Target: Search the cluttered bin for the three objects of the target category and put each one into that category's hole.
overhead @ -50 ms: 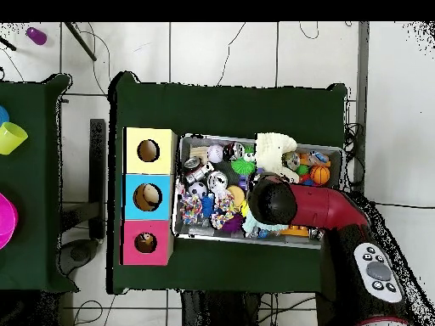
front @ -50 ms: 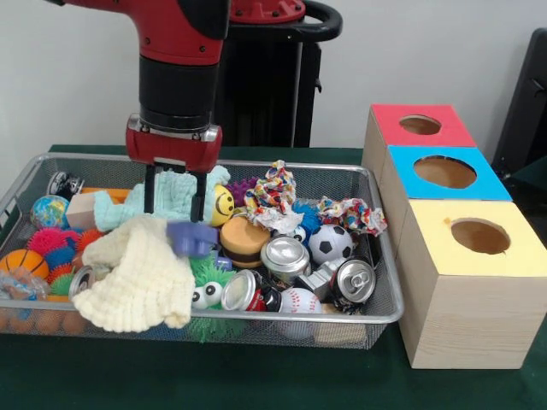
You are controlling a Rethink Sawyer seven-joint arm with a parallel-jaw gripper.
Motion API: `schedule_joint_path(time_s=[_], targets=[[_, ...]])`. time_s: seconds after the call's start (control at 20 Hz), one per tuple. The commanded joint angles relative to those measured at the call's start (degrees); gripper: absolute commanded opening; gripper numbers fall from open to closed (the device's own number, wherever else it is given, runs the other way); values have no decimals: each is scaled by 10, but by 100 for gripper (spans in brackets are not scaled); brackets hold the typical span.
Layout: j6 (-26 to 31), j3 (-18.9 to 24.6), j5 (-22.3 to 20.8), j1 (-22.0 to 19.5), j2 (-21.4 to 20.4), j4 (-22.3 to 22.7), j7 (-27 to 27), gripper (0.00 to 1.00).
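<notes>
Gripper (front @ -50 ms: 173,203): hidden from overhead by the arm; fingers seen spread, lowered onto mint cloth (front @ -50 ms: 167,205) in wire bin (front @ -50 ms: 376,318), nothing gripped.

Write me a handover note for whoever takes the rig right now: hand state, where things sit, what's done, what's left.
Hand: open, empty, fingers down over the mint cloth at the back of the bin.
Bin: full of clutter. Cream cloth front left, cans centre and right, balls, rope toys.
Boxes: red, blue, yellow, in a row beside the bin. Nothing visible in the holes from the front; contents cannot be confirmed.
Done: nothing shown placed.
Left: likely all three items. The target category is not evident from the views.
</notes>
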Motion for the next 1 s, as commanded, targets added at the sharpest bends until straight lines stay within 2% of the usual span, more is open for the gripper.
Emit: schedule_joint_path(time_s=[0.05, 0.5, 1.0], targets=[[-25, 39, -34, 12, 15, 37, 10, 100], [7, 17, -11, 60, -2, 25, 43, 100], [40, -25, 19, 146, -17, 10, 97, 100]])
